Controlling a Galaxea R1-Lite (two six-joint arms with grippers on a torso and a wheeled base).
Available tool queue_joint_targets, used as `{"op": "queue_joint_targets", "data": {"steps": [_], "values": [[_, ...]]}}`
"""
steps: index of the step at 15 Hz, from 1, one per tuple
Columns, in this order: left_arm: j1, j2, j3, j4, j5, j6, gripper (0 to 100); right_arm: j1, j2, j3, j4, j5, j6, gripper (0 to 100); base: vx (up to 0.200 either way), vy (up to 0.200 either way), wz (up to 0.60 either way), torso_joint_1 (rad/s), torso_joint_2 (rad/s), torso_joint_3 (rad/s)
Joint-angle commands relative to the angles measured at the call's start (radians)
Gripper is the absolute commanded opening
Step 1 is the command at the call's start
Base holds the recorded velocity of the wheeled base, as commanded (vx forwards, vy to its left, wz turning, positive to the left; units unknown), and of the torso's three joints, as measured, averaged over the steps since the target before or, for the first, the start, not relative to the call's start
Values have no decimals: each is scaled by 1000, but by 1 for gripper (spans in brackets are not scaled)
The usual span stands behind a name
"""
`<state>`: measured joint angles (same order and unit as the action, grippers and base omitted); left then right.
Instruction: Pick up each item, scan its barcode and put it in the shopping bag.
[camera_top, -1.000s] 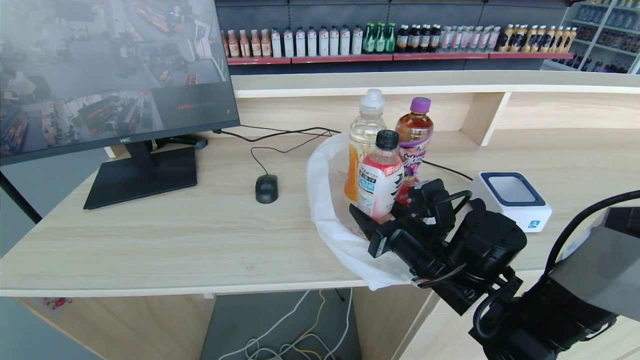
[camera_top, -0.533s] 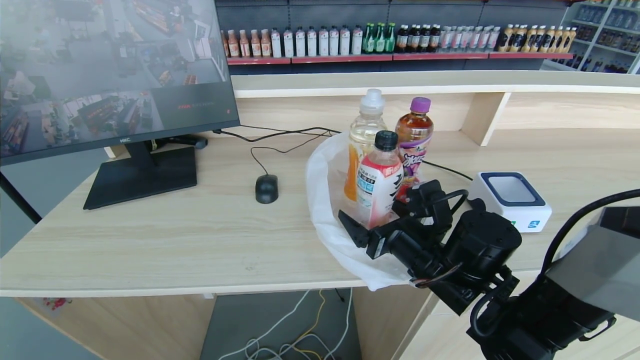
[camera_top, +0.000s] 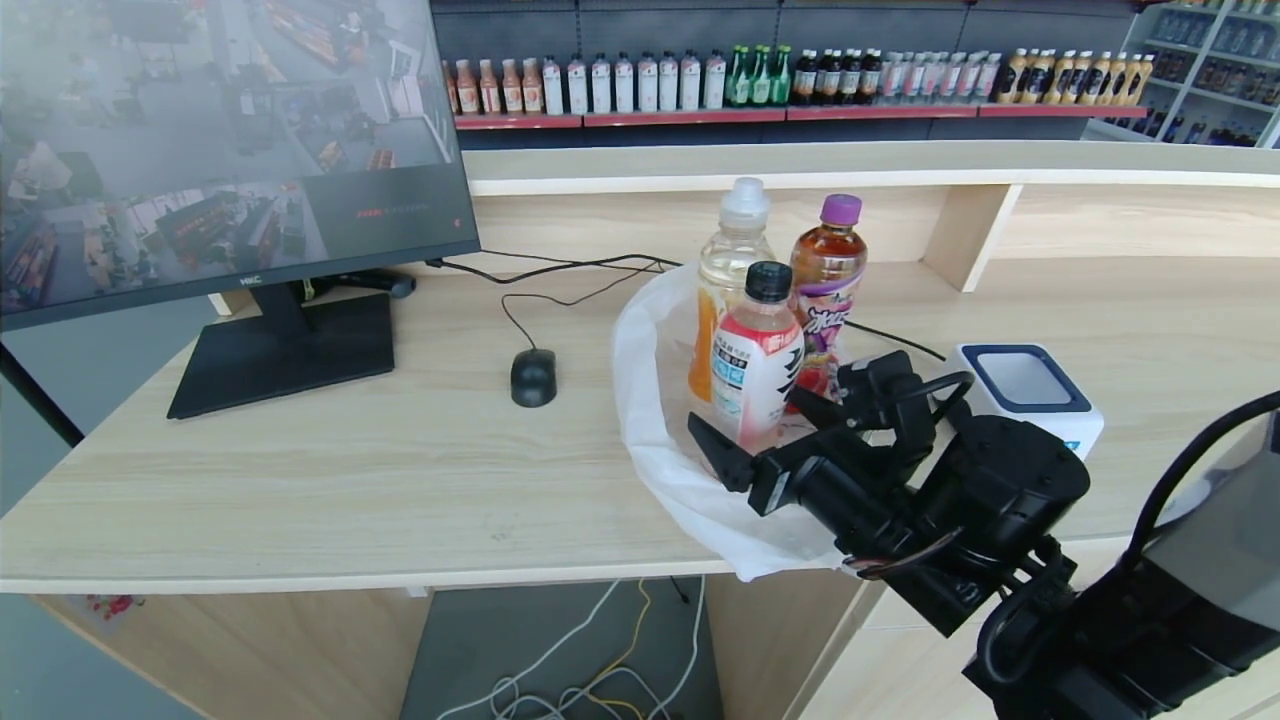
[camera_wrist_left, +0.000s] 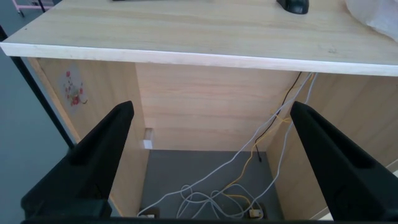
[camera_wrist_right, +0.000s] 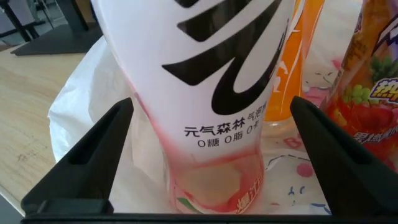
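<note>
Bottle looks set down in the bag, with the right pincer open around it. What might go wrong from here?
1. The open right pincer straddles the black-capped bottle low down; pulling back off-line may clip and tip it.
2. It stands close to the purple-capped bottle and white-capped bottle, so one knock might topple all three.
3. The shopping bag drapes over the edge of the table; a snagged finger could drag it off.

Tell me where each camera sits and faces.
Head view: on the head, looking down at the counter; open right end effector shows.
Left wrist view: off the counter's front, facing cables underneath; open left end effector frames them.
Right wrist view: close on the black-capped bottle, end effector flanking it.
Shared: head and right wrist show that bottle in the shopping bag.
</note>
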<state>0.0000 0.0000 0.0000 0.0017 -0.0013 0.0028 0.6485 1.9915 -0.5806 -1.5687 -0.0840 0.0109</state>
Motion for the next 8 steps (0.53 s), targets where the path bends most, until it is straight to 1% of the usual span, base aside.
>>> {"op": "queue_joint_targets", "data": {"steps": [1, 4, 5, 7, 8], "values": [[0, 0, 0, 0, 0, 0, 100, 0, -56, 22, -2, 0, -2, 100, 0, 0, 0, 0, 0, 0], [0, 0, 0, 0, 0, 0, 100, 0, -165, 99, -2, 0, -6, 100, 0, 0, 0, 0, 0, 0], [0, 0, 0, 0, 0, 0, 100, -7, -246, 143, -2, -2, -9, 100, 0, 0, 0, 0, 0, 0], [0, 0, 0, 0, 0, 0, 100, -78, -422, 315, -2, -2, -28, 100, 0, 0, 0, 0, 0, 0], [0, 0, 0, 0, 0, 0, 100, -139, -539, 426, -2, 0, -32, 100, 0, 0, 0, 0, 0, 0]]}}
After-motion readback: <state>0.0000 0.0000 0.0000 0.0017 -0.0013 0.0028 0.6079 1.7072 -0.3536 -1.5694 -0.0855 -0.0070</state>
